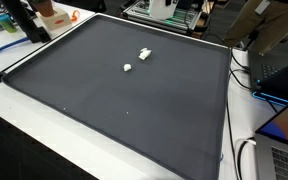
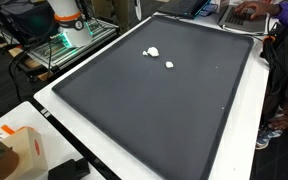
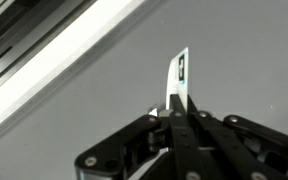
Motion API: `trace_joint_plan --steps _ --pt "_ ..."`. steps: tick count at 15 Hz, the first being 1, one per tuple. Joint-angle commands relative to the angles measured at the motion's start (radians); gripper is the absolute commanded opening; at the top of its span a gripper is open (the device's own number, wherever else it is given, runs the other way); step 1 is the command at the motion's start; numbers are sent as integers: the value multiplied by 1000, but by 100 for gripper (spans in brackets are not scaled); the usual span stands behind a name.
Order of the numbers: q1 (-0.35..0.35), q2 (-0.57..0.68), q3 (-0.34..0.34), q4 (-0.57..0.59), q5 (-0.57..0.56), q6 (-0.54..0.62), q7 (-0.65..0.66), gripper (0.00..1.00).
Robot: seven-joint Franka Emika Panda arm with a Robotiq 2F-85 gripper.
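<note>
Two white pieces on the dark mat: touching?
No, in an exterior view the larger white piece and the smaller white piece lie apart, with bare dark mat between them.

I count two small white lumps (image 1: 144,53) on one dark mat (image 1: 114,115), and the mat covers one white table (image 2: 114,140). At the table's near corner stands one orange-and-white box (image 2: 19,150). Above the mat hangs one gripper (image 3: 179,115) with two fingers.

Even, soft indoor light; wrist view greyish and slightly blurred.
</note>
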Motion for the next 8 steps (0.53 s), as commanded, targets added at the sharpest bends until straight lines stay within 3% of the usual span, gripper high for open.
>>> trace_joint_plan --steps 1,3,4,8 --pt "-4 -66 3 75 29 -275 -150 1" --pt "-6 -57 0 101 45 -356 -247 1" --pt "-42 -71 40 83 33 -302 -178 1" --pt "-60 -67 56 93 30 -312 -186 4"
